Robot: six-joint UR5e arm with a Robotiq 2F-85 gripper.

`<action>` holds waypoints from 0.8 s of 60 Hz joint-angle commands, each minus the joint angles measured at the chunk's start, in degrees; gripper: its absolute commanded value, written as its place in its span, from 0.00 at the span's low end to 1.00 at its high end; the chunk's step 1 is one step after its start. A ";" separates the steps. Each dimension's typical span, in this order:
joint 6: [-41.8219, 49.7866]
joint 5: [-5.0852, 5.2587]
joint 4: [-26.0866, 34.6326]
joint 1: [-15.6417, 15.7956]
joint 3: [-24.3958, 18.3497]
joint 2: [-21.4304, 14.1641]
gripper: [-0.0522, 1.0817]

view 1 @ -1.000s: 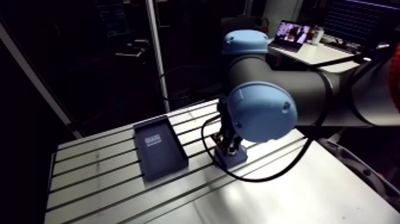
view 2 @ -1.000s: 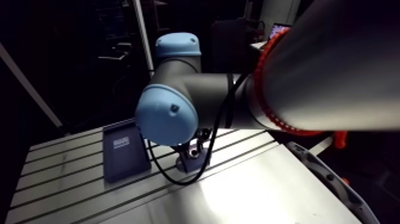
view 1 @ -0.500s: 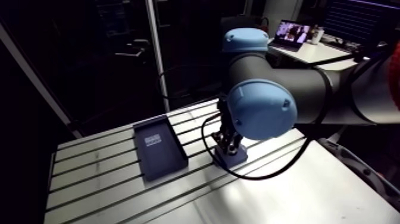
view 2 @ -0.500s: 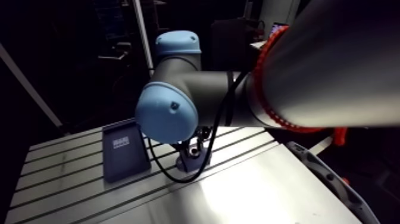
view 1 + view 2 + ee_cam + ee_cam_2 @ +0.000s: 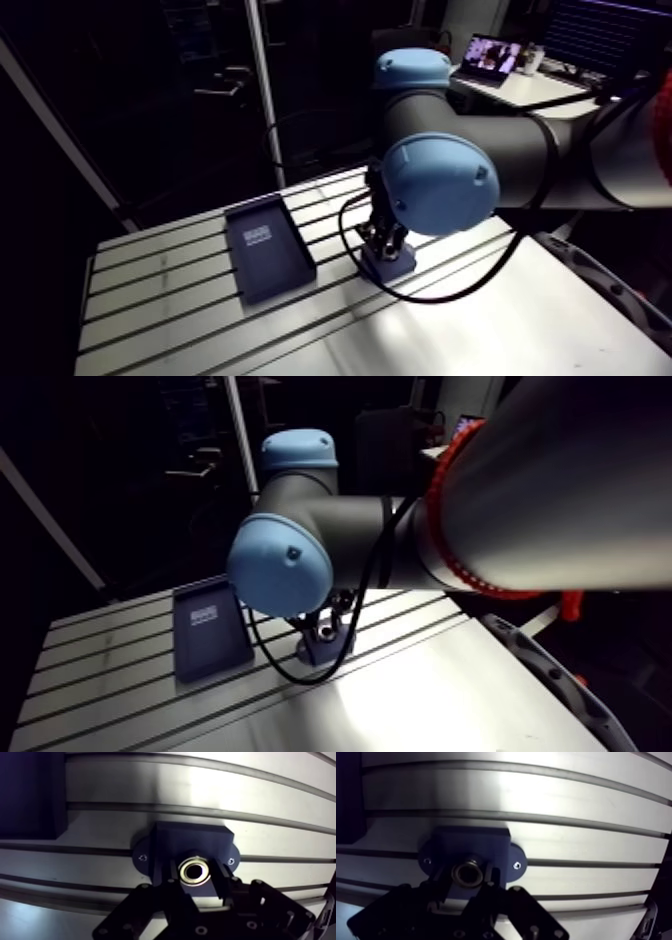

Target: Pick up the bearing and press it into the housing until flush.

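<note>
In the wrist view a metal ring bearing [image 5: 195, 871] sits at the bore of the dark blue housing [image 5: 190, 837], which has two screwed flanges and lies on the slotted table. My gripper [image 5: 195, 880] stands right over it, its dark fingers [image 5: 169, 888] pressed against the bearing from both sides, shut on it. In the arm view the gripper [image 5: 380, 238] reaches down onto the housing [image 5: 394, 262] below the wrist. How deep the bearing sits in the bore cannot be made out.
A dark blue flat tray [image 5: 265, 248] lies on the aluminium table [image 5: 160, 300] to the left of the housing; its corner [image 5: 30, 797] shows beside the housing in the wrist view. Open slotted surface stretches ahead of the gripper.
</note>
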 commanded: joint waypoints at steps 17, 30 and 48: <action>-0.09 -0.25 1.17 -0.05 -0.18 -0.10 0.61; -0.02 -0.25 1.51 -0.05 -0.01 -0.19 0.53; 0.00 -0.41 1.44 0.04 0.00 -0.53 0.05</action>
